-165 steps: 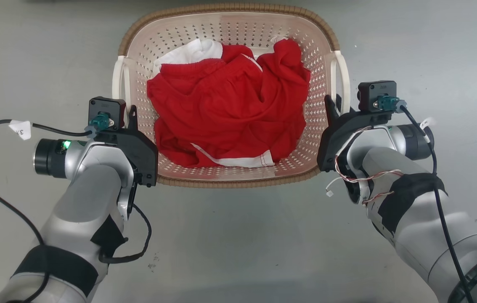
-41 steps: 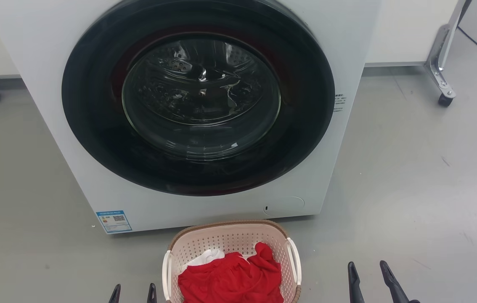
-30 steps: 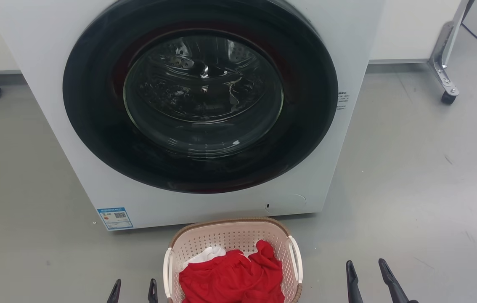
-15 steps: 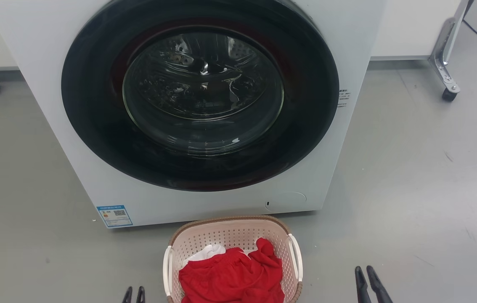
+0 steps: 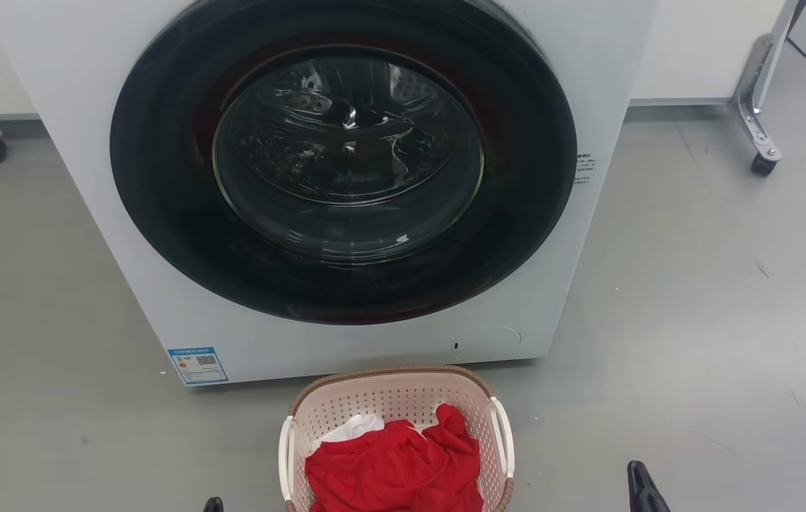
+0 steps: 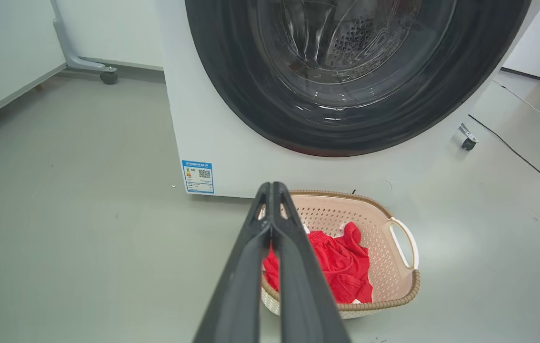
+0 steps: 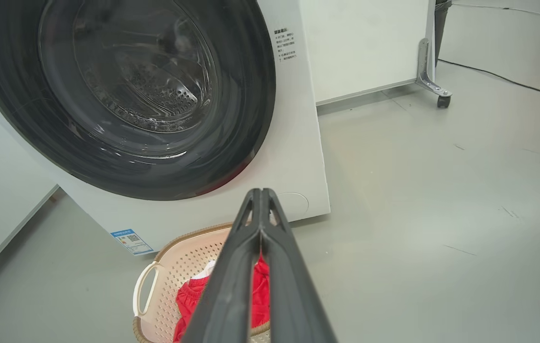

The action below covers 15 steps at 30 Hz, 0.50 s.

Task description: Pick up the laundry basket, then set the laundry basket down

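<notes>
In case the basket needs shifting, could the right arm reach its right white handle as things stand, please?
Probably yes: the right gripper, shut, hangs beside the laundry basket, bare floor between it and the white handle; it must open first.

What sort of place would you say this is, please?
Probably a laundry test area in a lab rather than a home: a front-loading washer stands on a bare grey floor, the laundry basket of red clothes sits before it, and white panels on castors stand behind.
</notes>
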### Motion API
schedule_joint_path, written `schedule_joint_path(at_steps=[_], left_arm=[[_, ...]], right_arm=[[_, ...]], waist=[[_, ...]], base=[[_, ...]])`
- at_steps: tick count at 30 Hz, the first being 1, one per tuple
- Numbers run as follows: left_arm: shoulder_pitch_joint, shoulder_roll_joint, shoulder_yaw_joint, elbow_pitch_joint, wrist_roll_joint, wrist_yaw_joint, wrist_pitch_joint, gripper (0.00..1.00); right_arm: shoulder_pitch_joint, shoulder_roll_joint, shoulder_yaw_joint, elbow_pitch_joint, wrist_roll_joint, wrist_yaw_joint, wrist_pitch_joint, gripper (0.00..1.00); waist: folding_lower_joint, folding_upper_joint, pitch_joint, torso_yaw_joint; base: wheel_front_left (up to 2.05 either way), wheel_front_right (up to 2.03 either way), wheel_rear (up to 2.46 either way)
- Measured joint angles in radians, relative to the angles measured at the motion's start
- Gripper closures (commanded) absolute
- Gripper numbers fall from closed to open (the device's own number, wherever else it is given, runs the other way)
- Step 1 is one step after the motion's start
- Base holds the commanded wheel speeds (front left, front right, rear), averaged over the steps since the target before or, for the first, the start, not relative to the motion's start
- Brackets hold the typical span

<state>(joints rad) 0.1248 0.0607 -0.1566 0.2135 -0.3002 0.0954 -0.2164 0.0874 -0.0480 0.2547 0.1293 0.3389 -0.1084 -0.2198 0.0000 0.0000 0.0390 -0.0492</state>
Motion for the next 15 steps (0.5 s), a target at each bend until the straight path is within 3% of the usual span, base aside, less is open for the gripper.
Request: schedule_joint_path(at_steps=[15], left_arm=[[-0.028,-0.002,0.045,0.013,-0.238,-0.034,0.066,1.0]], right_arm=[[-0.024,0.001,-0.068,0.026,0.235,0.039,0.065,1.0]], waist=[[0.0,0.0,-0.007,0.009]], base=[[0.0,0.0,0.0]])
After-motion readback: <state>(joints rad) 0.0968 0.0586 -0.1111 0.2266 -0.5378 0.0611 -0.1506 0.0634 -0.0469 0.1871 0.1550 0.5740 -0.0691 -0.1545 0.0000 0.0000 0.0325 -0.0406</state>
